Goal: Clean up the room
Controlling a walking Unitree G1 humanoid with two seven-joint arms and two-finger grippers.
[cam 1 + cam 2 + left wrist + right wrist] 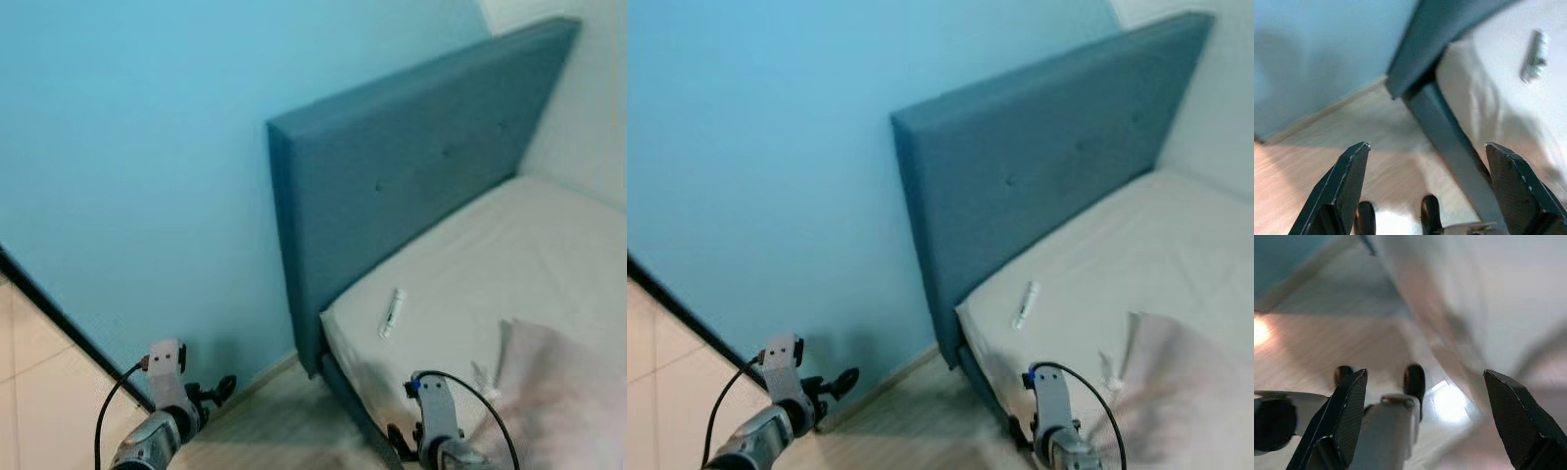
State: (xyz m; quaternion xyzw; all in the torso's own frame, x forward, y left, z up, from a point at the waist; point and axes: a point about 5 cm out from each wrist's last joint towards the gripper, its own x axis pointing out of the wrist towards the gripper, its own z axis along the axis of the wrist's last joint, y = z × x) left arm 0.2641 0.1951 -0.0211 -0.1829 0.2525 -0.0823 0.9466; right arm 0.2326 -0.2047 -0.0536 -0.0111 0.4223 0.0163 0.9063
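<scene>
Ahead, a bed (549, 255) stands with its head against a plain blue wall (137, 166). Its padded teal headboard (411, 166) is a thick slab with squared edges and a few faint button tufts, and its near corner drops straight to the floor. Below the mattress a dark teal bed frame (1449, 137) runs along the side, its edge sharp against the boards.

Open floor (284, 421) of pale wood-grain planks lies between the wall and the bed's side, with a light skirting strip where wall meets floor. At the far left a dark band (59, 313) crosses at a slant, and pale tiles (29, 372) lie beyond it.

On the smooth off-white sheet lies 1 small white tube (393, 312), slim and cylindrical, near the mattress edge and just out from the headboard. A soft, pale pink cloth (558, 392), blurred, lies bunched on the bed's near part.

Both arms hang low. Left end effector (1427, 147) is over the floor beside the bed frame, its 2 black fingers (1349, 181) spread wide and holding nothing. Right end effector (1425, 374) hangs close to the bed's side, fingers likewise wide apart and empty.
</scene>
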